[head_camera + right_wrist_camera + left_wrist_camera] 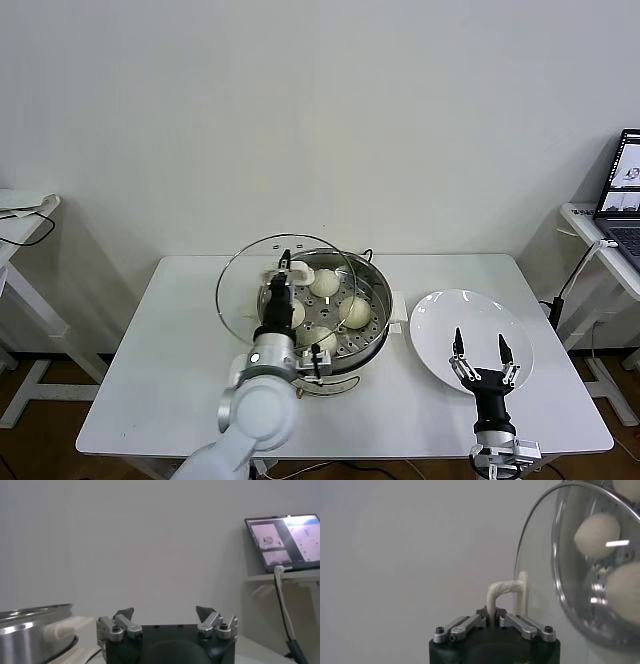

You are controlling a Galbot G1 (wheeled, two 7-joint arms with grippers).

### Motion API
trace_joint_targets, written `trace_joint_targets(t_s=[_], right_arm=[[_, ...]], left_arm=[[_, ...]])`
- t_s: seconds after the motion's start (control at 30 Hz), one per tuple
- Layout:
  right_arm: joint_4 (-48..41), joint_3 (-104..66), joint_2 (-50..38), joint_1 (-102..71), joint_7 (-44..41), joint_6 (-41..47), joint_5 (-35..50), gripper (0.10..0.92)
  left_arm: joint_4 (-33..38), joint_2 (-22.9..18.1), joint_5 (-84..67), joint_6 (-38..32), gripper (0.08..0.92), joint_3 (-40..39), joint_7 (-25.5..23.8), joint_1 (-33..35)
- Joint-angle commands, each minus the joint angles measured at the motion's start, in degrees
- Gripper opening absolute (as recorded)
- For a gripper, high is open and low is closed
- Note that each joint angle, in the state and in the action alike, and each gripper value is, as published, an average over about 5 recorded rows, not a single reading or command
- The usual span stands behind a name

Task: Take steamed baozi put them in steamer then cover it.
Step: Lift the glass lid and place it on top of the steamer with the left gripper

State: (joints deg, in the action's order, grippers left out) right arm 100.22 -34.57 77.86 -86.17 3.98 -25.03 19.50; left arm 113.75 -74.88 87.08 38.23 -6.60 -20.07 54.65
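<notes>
The steel steamer (378, 322) stands mid-table with the cream baozi (354, 312) on its perforated tray. My left gripper (286, 269) is shut on the white handle (496, 592) of the round glass lid (240, 290), holding it tilted over the steamer's left side. Buns (596, 534) show through the glass in the left wrist view. My right gripper (480, 352) is open and empty above the white plate (440, 320); its fingertips (125, 613) stand wide apart.
The empty white plate sits right of the steamer. The steamer's steel rim (30, 625) shows in the right wrist view. A laptop (622, 190) stands on a side desk at the far right. Another desk edge (25, 215) is at the far left.
</notes>
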Motion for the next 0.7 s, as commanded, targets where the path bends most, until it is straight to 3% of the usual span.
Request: trace_joint_targets(t_s=[0.03,0.37,0.7], right_arm=[[-0.59,-0.41,0.37,-0.02,0.04,0.03,-0.51,0.823],[-0.98,-0.49,0.61,0.03,0.11,0.05,-1.03,0.823],[-1.15,-0.4,0.55,0.06,0.1,0.21,-1.2,0.823]], left_arm=[[-7.03,-5.04,2.67,2.24,0.189,-4.76,-1.42,-5.46],[-9.55,-8.85,4.06,1.98,0.189,-5.1,-0.58,-4.64],[-10.77,-10.05,4.81,1.19,0.189,-5.4,0.33,-3.72]])
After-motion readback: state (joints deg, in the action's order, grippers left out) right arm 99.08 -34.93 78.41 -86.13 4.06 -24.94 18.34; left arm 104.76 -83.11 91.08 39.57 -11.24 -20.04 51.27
